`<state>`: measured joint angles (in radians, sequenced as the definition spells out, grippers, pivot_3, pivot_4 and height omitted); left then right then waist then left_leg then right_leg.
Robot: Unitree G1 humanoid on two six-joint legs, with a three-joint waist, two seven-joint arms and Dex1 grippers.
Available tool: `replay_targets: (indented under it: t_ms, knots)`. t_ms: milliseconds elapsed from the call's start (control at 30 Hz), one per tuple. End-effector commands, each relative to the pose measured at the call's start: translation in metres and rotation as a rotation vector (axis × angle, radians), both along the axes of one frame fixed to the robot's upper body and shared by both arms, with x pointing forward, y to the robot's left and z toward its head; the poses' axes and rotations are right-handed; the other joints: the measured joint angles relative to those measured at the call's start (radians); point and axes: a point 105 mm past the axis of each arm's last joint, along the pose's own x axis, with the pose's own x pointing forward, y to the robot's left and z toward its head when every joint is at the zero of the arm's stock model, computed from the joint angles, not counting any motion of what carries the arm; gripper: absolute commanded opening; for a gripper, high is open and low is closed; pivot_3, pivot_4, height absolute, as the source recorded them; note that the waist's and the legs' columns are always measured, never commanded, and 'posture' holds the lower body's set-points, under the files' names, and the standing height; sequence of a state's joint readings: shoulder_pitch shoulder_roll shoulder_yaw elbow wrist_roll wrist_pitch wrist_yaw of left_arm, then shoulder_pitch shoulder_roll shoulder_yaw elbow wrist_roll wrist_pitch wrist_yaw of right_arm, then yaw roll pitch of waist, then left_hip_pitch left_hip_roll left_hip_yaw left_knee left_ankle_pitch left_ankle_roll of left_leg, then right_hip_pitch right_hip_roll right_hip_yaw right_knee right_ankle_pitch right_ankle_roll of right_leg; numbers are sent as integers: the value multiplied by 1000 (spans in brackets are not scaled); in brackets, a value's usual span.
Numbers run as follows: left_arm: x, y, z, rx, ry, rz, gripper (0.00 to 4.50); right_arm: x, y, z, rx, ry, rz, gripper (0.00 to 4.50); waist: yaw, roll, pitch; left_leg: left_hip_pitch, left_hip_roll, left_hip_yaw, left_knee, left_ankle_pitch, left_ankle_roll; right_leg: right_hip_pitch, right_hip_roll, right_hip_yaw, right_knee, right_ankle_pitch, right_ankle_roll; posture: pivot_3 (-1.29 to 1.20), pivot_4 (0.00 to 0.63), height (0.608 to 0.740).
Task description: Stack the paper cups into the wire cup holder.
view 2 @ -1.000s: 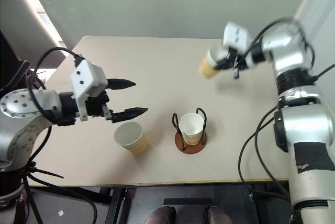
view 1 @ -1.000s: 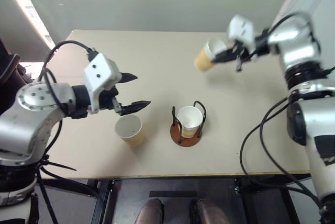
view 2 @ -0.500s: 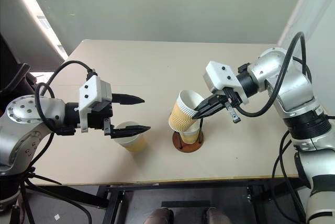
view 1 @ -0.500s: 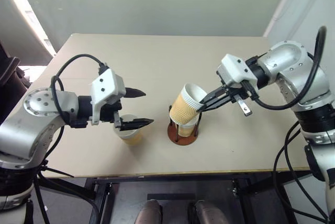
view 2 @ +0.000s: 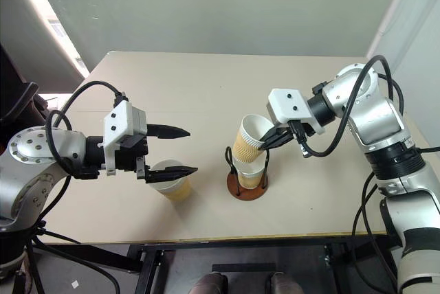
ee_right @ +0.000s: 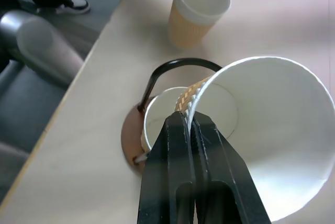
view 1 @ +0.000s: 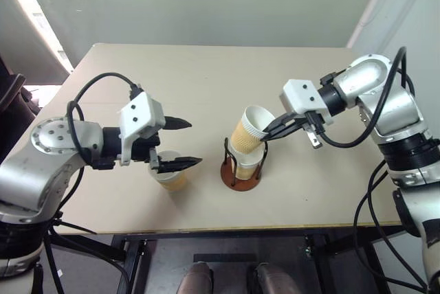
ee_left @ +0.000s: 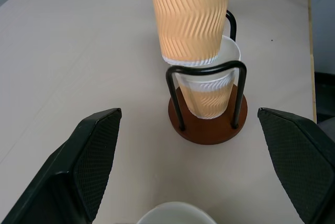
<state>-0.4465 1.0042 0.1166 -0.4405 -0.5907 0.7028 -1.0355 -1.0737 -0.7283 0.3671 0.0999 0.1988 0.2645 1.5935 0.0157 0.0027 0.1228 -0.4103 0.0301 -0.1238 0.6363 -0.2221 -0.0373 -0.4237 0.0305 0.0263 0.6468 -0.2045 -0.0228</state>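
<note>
Left eye view: right gripper (view 1: 267, 136) pinches the rim of a paper cup (view 1: 249, 129), one finger inside the wall and one outside, clamped tight. Held cup hangs tilted, mouth leaning right toward the gripper, bottom pointing down-left, sitting just above and slightly left of the cup already in the wire holder (view 1: 242, 168). That seated cup (ee_left: 212, 90) stands upright between the black loops. Key relation: the held cup's long axis is off vertical and its bottom is over the left part of the seated cup's mouth, so nesting likely needs the cup straightened and nudged right before lowering. Left gripper (view 1: 177, 144) is spread wide, holding nothing, straddling the third cup (view 1: 169, 170) on the table (view 1: 206, 74) left of the holder, fingers level, not touching it as far as I can tell.
</note>
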Motion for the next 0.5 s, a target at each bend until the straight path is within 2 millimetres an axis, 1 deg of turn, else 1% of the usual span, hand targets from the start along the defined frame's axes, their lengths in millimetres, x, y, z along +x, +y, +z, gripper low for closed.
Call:
replay_targets:
  t_ms: [33,333,500]
  knots:
    - [-4,0,9,8,-48,3,4500,-2,1,9,-23,-53,28,30,0,0,0,0,0,0,0,0,0,0,0,0,0,0,0,0,150,740]
    - [-4,1,10,13,-51,9,4500,-11,0,7,-50,-48,64,30,0,0,0,0,0,0,1,0,0,0,0,0,0,0,0,0,150,740]
    - [-3,1,10,14,-52,10,4500,-13,-1,0,-97,-48,73,30,1,0,0,0,0,0,0,0,0,0,0,0,0,0,0,0,150,740]
